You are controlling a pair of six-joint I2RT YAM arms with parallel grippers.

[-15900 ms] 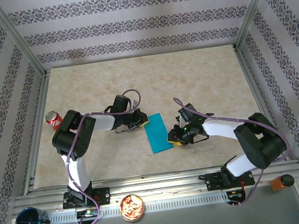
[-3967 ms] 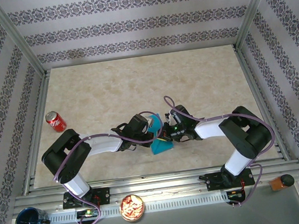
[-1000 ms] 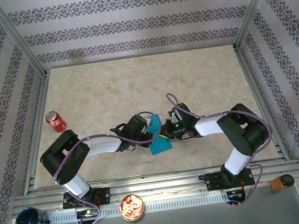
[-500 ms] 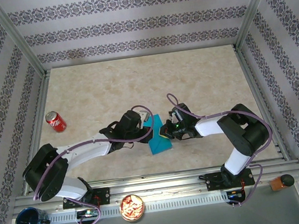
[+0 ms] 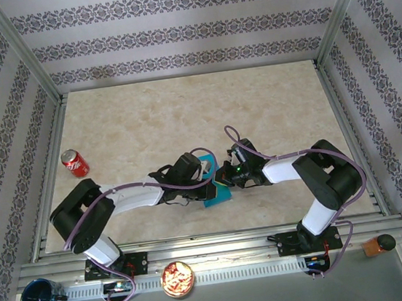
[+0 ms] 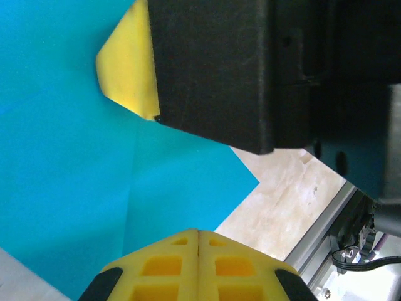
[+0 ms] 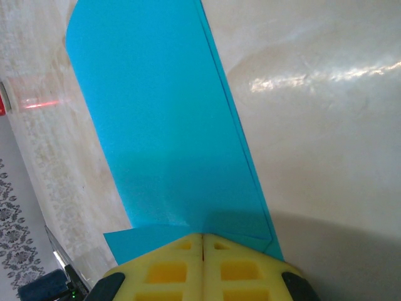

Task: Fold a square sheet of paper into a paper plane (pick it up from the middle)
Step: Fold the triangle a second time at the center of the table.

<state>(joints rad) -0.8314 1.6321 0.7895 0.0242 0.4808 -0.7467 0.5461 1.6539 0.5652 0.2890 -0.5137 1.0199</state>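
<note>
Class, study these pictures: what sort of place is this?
Probably a robot lab test cell: a left arm and right arm bolted to a metal rail, aluminium frame posts, and wallpaper panels boxing in a marble-look table.

I count 2 pincers of my own: the left pincer (image 6: 198, 235) and the right pincer (image 7: 202, 238). Beyond them I count 1 thin turquoise-blue folded sheet of paper (image 5: 217, 195), 1 red metal soda can (image 5: 75, 164), 1 dark blue cup (image 5: 41, 296), 1 round bowl of pale snacks (image 5: 178, 279) and 1 small orange-and-black object (image 5: 378, 245).

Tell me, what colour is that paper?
Bright turquoise-blue, plain paper; clearest in the right wrist view.
</note>
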